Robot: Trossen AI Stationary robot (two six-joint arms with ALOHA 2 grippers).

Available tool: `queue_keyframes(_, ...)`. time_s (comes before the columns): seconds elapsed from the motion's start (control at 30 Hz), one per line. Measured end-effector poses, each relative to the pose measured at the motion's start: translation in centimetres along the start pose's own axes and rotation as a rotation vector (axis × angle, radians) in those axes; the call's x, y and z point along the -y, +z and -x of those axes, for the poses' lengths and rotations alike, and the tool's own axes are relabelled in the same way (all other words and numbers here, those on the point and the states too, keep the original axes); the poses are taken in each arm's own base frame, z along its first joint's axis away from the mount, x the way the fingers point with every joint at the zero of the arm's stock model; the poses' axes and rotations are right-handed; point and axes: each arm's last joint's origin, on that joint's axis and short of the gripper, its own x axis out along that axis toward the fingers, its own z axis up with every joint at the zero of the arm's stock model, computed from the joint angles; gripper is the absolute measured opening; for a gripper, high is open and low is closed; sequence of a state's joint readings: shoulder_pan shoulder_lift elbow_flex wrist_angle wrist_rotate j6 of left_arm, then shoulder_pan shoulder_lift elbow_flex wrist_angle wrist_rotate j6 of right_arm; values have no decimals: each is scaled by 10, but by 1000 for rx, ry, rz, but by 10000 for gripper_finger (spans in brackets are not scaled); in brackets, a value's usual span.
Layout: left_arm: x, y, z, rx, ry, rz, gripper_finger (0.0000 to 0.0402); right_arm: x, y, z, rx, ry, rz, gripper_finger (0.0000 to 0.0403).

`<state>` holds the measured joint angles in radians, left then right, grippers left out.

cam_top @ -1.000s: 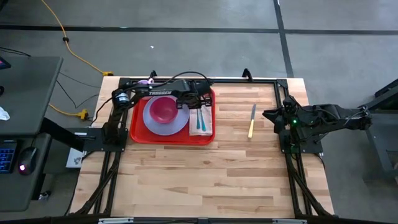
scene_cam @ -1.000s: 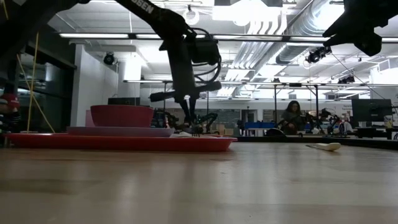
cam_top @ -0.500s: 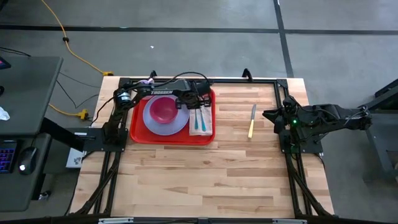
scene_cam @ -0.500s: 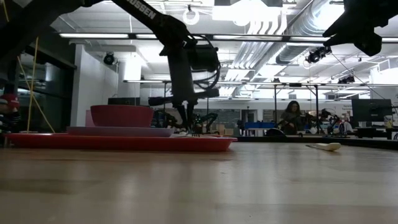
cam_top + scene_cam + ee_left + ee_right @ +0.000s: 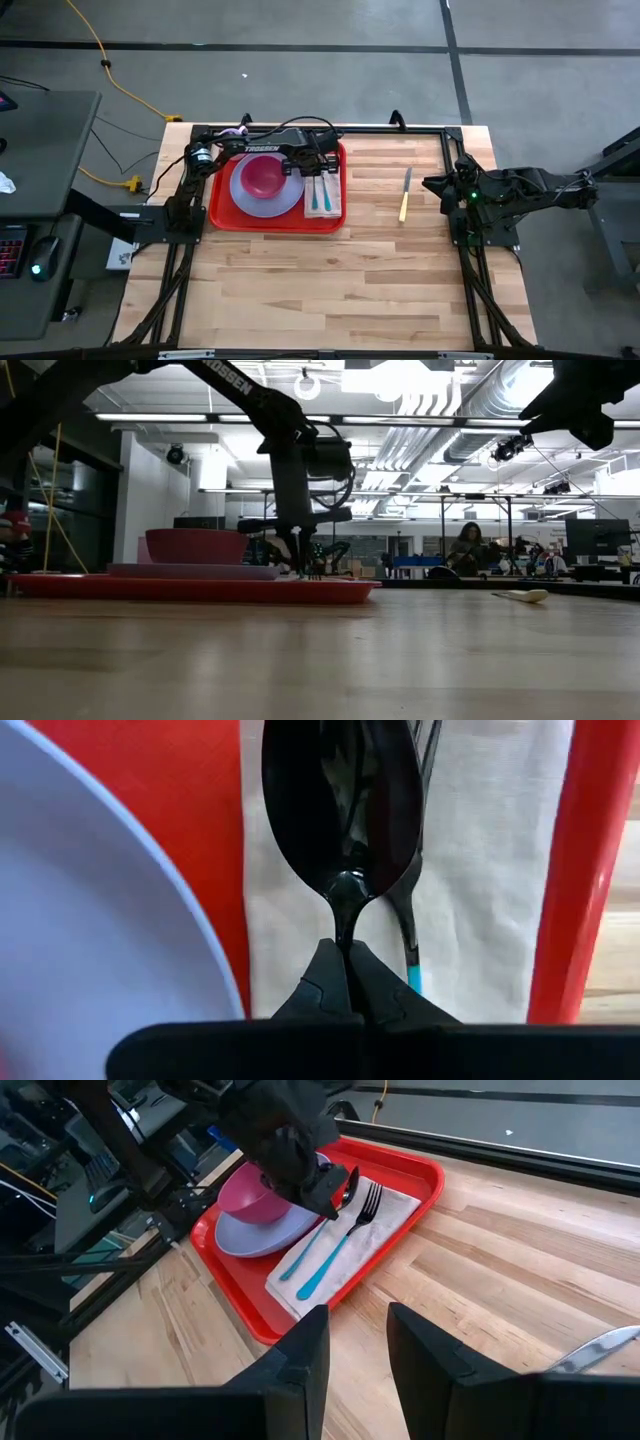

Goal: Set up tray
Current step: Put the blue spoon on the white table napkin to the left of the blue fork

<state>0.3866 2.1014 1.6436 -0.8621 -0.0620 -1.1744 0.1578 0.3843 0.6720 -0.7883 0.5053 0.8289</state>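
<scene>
Black spoon (image 5: 340, 805) in left claw (image 5: 344, 975)

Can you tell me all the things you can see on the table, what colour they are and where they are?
tray: 1, red, far left part of the table
plate: 1, lavender, on the tray
bowl: 1, pink, on the plate
napkin: 1, white, on the tray beside the plate
fork: 1, teal handle, on the napkin
spoon: 1, teal handle, on the napkin, pinched by the left gripper
knife: 1, yellow handle, on bare wood right of the tray
left gripper: shut on the spoon
right gripper: open, parked at the right edge
</scene>
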Motion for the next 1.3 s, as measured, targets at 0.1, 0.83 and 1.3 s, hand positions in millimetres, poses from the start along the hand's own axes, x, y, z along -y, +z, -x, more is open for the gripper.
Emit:
queue_keyframes(0.1,-1,-1,-4,-10,16,0,10,0,0,0,0,0,0,82)
queue_keyframes(0.83,-1,1,-8,-34,10,6,39,0,0,0,0,0,0,82)
queue_keyframes(1.3,0,0,-8,-73,-16,-20,50,0,0,0,0,0,1,82)
